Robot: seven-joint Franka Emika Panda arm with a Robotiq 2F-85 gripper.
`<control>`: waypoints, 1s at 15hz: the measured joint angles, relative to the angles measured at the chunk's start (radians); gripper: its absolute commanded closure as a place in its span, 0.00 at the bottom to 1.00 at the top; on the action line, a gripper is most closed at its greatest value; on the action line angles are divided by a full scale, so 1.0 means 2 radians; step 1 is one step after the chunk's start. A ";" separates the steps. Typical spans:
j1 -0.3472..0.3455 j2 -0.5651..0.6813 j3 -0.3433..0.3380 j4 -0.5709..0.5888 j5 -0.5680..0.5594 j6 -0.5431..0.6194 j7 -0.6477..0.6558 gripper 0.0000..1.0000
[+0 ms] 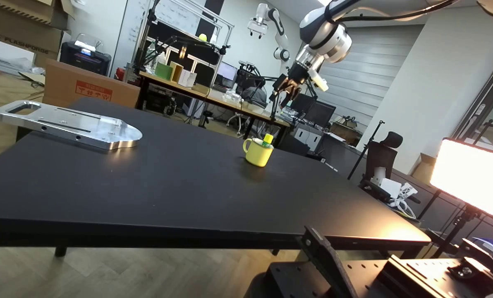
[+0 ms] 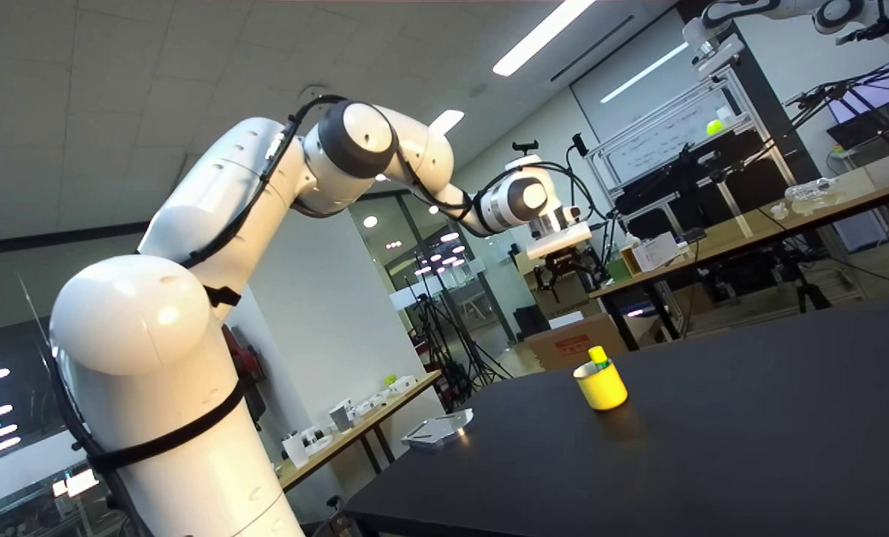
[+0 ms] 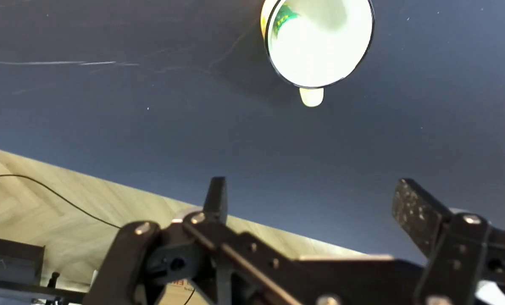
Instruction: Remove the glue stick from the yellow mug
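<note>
The yellow mug (image 1: 258,154) stands upright on the black table, also in an exterior view (image 2: 601,388). The glue stick (image 1: 267,140) leans inside it, its yellow cap and a green band above the rim, also in an exterior view (image 2: 600,358). In the wrist view I look down into the mug (image 3: 312,96), handle toward my gripper. A green part of the glue stick (image 3: 285,18) shows at the mug's inner wall; the rest is lost in glare. My gripper (image 3: 312,180) is open and empty, high above the table and apart from the mug, also in both exterior views (image 1: 283,99) (image 2: 560,282).
A silver metal plate with a handle slot (image 1: 70,124) lies at an end of the table (image 1: 168,198), also in an exterior view (image 2: 438,430). A bright light panel (image 1: 474,178) stands beside the table. The table edge and floor (image 3: 66,190) show below my gripper's left finger.
</note>
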 measured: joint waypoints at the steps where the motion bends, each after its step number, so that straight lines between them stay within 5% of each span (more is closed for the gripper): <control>1: 0.001 0.008 0.001 0.005 -0.001 -0.004 0.005 0.00; 15: 0.004 0.089 -0.001 0.065 -0.041 -0.061 0.053 0.00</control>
